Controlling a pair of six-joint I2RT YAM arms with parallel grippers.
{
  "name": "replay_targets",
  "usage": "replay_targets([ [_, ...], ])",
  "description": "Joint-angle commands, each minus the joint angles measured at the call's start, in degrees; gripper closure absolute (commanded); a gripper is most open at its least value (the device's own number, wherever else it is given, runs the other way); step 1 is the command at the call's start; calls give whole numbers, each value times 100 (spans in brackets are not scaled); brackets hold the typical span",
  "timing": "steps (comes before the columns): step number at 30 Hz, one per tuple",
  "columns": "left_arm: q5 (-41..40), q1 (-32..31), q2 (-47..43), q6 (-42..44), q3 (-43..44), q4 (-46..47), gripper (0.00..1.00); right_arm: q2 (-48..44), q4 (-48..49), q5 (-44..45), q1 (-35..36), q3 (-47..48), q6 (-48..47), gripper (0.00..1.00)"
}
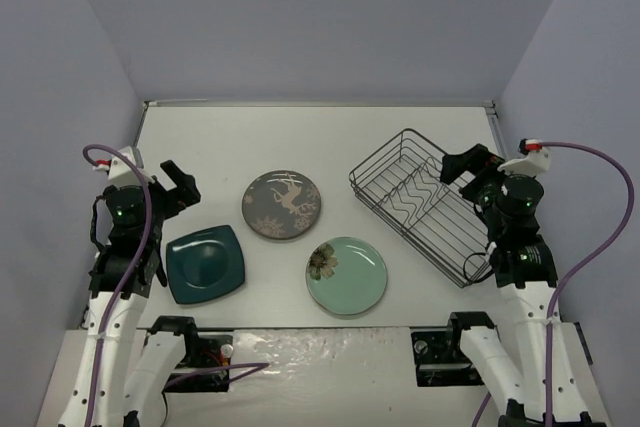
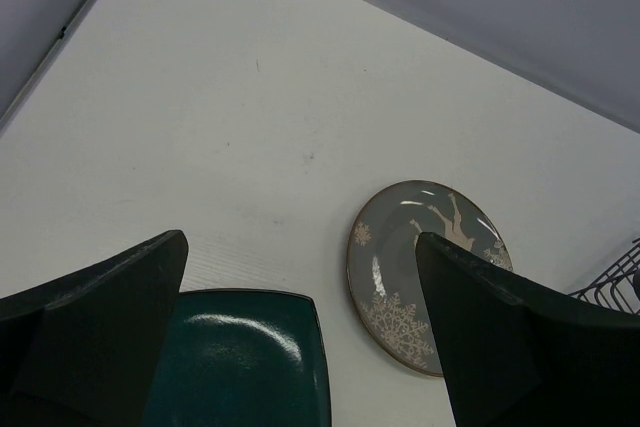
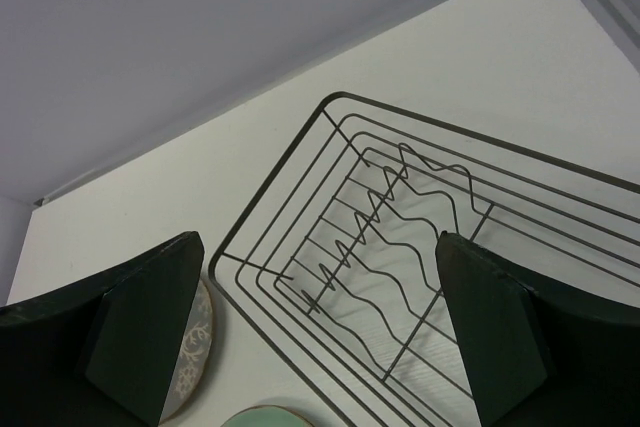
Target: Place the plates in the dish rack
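Note:
Three plates lie flat on the white table. The square dark teal plate [image 1: 205, 264] is at the left, the grey-brown deer plate [image 1: 281, 204] in the middle, and the mint-green flower plate [image 1: 346, 275] near the front. The black wire dish rack [image 1: 420, 202] stands empty at the right. My left gripper [image 1: 178, 187] is open and empty, raised just behind the teal plate [image 2: 240, 362], with the deer plate [image 2: 400, 267] to its right. My right gripper [image 1: 462, 167] is open and empty above the rack [image 3: 400, 237]. The left edge of the right wrist view shows the deer plate's rim [image 3: 195, 347].
Grey walls close in the table on the left, back and right. The rack sits at an angle close to the right wall. The mint plate's rim [image 3: 265, 417] lies in front of the rack's left corner.

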Motion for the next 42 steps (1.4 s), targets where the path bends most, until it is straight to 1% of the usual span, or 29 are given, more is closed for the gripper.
replay_targets([
  [1, 15, -8, 95, -74, 85, 266, 3, 110, -317, -89, -40, 493, -8, 0],
  [4, 156, -8, 171, -107, 90, 351, 3, 418, -359, -851, -26, 555, -24, 0],
  [7, 304, -8, 227, -115, 46, 463, 3, 747, 66, -1832, 164, 257, 124, 0],
  [8, 311, -8, 252, -133, 52, 470, 3, 888, 196, -1952, 437, 116, 174, 0],
  [9, 314, -8, 277, -140, 55, 472, 3, 1012, 248, -1887, 547, 28, 209, 0],
  [10, 317, -8, 298, -150, 58, 472, 3, 1156, 219, -1335, 997, -14, 217, 0],
  [11, 323, -8, 315, -166, 63, 473, 3, 1318, 170, -545, 1747, -46, 212, 0],
  [13, 345, -8, 360, -167, 56, 487, 3, 1578, 140, 275, 2765, -2, 227, 0],
  [14, 349, -8, 367, -162, 55, 480, 3, 1669, 82, 531, 3237, 20, 258, 0],
  [15, 349, -8, 375, -154, 62, 469, 3, 1770, 20, 758, 3569, 39, 301, 0],
  [16, 336, -7, 383, -153, 76, 448, 3, 1862, -11, 955, 3753, 28, 359, 0],
  [18, 290, 0, 374, -167, 87, 385, 3, 1910, -34, 1071, 4063, -95, 523, 0],
  [21, 309, 0, 345, -167, 74, 391, 3, 1818, -77, 921, 4117, -480, 818, 0],
  [26, 349, 0, 341, -184, 46, 446, 3, 1220, 56, 512, 4108, -1487, 1511, 0],
  [28, 349, 0, 370, -179, 43, 440, 3, 930, -83, 559, 4105, -1712, 1680, 0],
  [31, 349, 0, 439, -198, 23, 509, 3, 651, -266, 408, 4085, -1975, 1862, 0],
  [33, 498, -3, 482, -208, 25, 540, 3, 535, -308, 339, 4079, -2104, 1955, 0],
  [37, 572, -8, 634, -211, 91, 515, 3, 359, -202, -102, 4024, -2617, 2304, 0],
  [42, 611, -5, 680, -216, 107, 516, 3, 243, -227, -200, 3933, -2949, 2565, 0],
])
